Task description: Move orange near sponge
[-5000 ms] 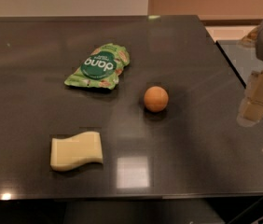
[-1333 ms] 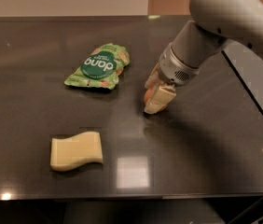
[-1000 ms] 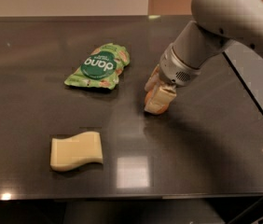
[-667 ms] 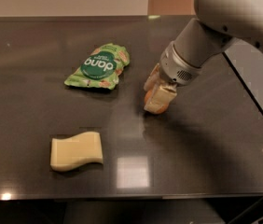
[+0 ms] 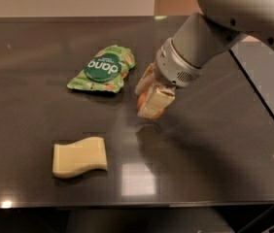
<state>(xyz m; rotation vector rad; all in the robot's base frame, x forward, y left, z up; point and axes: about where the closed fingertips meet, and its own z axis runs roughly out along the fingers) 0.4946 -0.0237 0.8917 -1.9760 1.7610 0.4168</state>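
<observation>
The orange point(image 5: 141, 101) is mostly hidden between my gripper's fingers; only slivers of its skin show beside the cream pads. My gripper point(image 5: 150, 100) is shut on the orange and holds it just above the dark tabletop, with a shadow underneath it. The arm reaches in from the upper right. The sponge point(image 5: 79, 157), a pale yellow block with wavy edges, lies flat on the table at the lower left, well apart from the gripper.
A green snack bag point(image 5: 103, 68) lies on the table just left of and behind the gripper. The dark glossy table point(image 5: 200, 169) has a seam or edge running diagonally at the right point(image 5: 261, 98). The front edge is near the bottom.
The gripper came in from the far right, closed on the orange, and in the last moment has shifted left toward the sponge with the orange in it.
</observation>
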